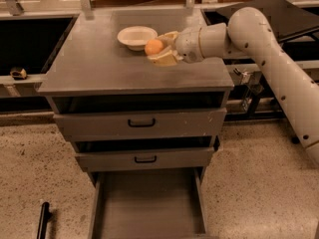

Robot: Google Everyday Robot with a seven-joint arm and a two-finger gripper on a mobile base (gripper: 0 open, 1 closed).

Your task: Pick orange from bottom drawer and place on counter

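The orange [154, 47] is a small round orange fruit held between the cream fingers of my gripper [157, 48]. The gripper is shut on it and holds it just above the counter [99, 63], the flat grey top of the drawer cabinet, close to the right of the cream bowl [136, 37]. My white arm reaches in from the right. The bottom drawer [147, 205] stands pulled open at the foot of the cabinet, and its grey floor is bare.
The two upper drawers [141, 123] with black handles are slightly ajar. A black tilted tray [279, 14] stands behind my arm on the right. A dark recess [25, 44] lies left of the cabinet. A black bar [44, 218] lies on the speckled floor.
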